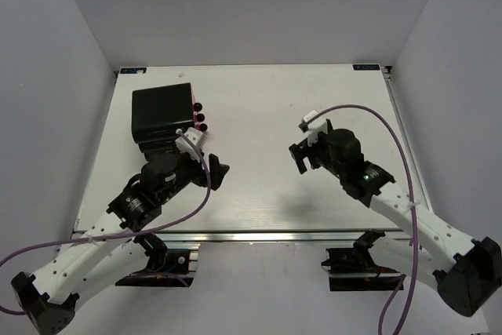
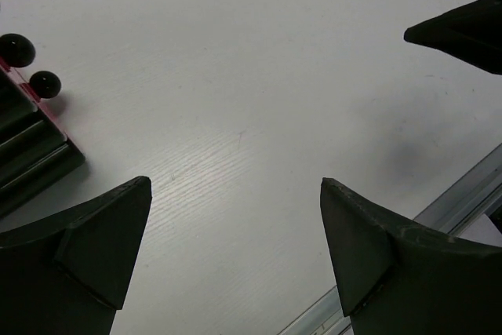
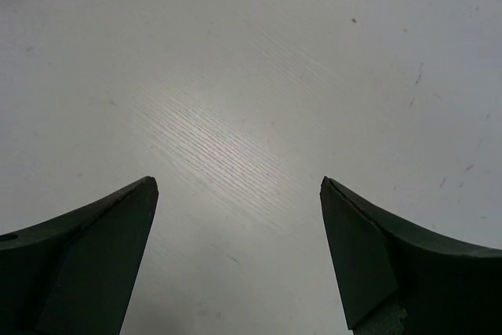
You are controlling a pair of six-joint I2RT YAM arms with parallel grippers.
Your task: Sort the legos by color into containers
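Top view: black box [image 1: 161, 111] lies far-left of left claw [image 1: 218, 172], long side running near-far. L wrist shows knobs [image 2: 16, 50], pink rim [image 2: 49, 113] and part of the box left of its wide-open jaws. Right claw [image 1: 301, 159] is agape too, both empty.

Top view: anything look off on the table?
No spill or damage. Odd bit: no loose bricks show on the table, and only a pink strip with dark knobs peeks out beside the black box; stacked or side by side, I cannot tell. Left pincer and right pincer open, empty.
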